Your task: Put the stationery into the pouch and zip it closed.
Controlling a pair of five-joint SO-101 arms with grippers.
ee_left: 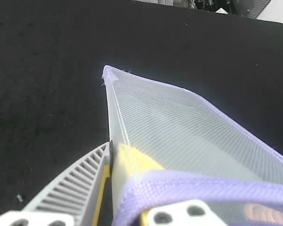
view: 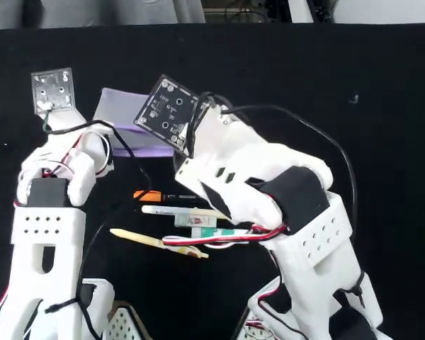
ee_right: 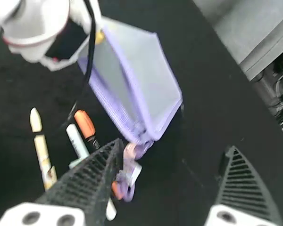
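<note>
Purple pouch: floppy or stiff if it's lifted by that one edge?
Likely floppy: the pouch is thin see-through mesh, so it should sag away from the left gripper clamping its trim. Probably light too; it looks flat.

White arms (view: 49, 234), black motors (view: 301, 195); left gripper (ee_left: 127, 160) ribbed white, right gripper (ee_right: 174, 146) black

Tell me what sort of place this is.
Probably a robotics lab or workshop bench: a table covered in black, a white left arm and right arm trailing loose wiring, and cables and gear beyond the table's far edge.
</note>
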